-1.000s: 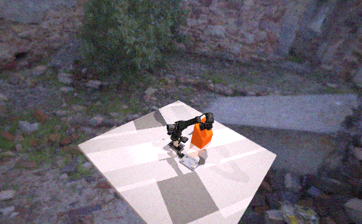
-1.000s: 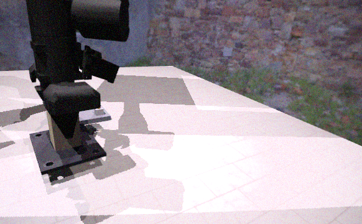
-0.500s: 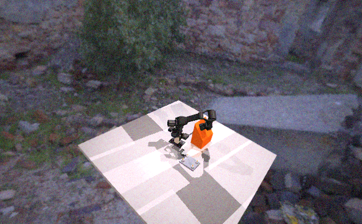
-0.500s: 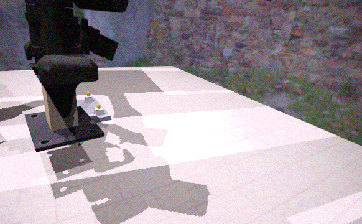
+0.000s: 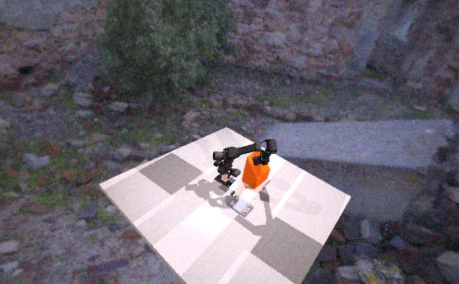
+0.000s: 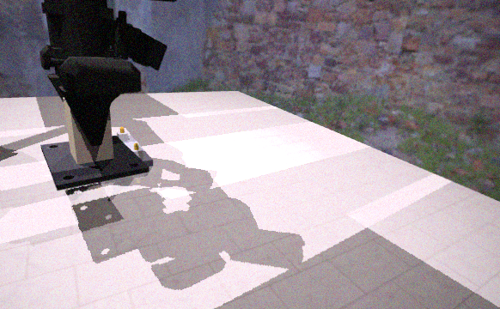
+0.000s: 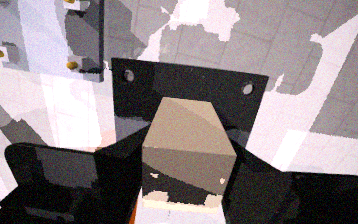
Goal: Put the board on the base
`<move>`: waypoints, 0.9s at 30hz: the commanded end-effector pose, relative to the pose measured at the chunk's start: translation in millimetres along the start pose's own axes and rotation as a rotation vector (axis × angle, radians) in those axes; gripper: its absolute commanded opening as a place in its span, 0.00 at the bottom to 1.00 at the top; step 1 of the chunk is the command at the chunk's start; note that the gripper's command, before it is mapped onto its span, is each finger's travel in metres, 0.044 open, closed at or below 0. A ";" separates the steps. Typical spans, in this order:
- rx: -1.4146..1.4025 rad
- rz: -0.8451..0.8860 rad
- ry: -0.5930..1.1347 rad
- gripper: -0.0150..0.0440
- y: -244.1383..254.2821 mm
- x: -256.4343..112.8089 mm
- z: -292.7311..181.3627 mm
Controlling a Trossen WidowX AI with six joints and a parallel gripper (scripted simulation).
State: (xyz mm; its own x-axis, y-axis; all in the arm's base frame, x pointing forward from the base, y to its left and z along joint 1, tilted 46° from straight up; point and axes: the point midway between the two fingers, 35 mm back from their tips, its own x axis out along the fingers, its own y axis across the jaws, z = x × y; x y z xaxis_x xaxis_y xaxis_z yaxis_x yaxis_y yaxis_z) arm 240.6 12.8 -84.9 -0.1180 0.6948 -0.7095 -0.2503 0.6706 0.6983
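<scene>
Tan and square-sided, the handle (image 6: 76, 137) (image 7: 187, 127) stands upright between the two fingers of my gripper (image 5: 229, 178) (image 6: 93, 156) (image 7: 184, 131), which is clamped on it from both sides. Below my fingertips spreads the black board (image 5: 222, 182) (image 6: 57, 160) (image 7: 190, 82), handle side up and raised off the desk (image 5: 166, 260) (image 6: 362, 189) (image 7: 325, 105), its shadow falling apart from it. In my wrist view two of its corner holes show, past the handle.

Just beyond the board's edge, off to one side and not under it, sits the grey base (image 5: 242, 207) (image 6: 126, 142) (image 7: 40, 40) with its gold-tipped posts. No pin is through a hole. Farther from my grip, an orange block (image 5: 256, 173) rises beside my arm (image 5: 243, 151) (image 6: 80, 34). Past the desk are stony ground, a green bush (image 5: 166, 43) and a rough stone wall (image 5: 292, 35) (image 6: 362, 47).
</scene>
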 end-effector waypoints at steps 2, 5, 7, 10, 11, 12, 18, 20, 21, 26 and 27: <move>0.002 -0.010 -0.007 0.25 9.0 -3.5 9.8; 0.005 -0.013 -0.007 0.25 14.3 -4.1 14.0; 0.007 -0.015 -0.007 0.25 17.9 -4.4 16.7; 0.010 -0.017 -0.007 0.25 23.4 -4.9 20.7; 0.011 -0.018 -0.007 0.25 25.2 -5.0 22.0; 0.012 -0.019 -0.007 0.25 27.1 -5.2 23.3; 0.018 -0.022 -0.008 0.25 38.7 -5.8 30.7; 0.020 -0.023 -0.008 0.25 42.8 -6.0 33.0; 0.021 -0.024 -0.008 0.25 44.8 -6.1 34.2; 0.026 -0.025 -0.009 0.25 55.2 -6.4 39.7; 0.027 -0.025 -0.009 0.25 57.3 -6.4 40.7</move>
State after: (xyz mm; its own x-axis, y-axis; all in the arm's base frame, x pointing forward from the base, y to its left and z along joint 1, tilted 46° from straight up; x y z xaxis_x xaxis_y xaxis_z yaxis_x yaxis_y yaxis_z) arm 263.0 52.2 -44.0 -0.1105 0.6796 -0.7252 -0.2271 0.6931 0.6841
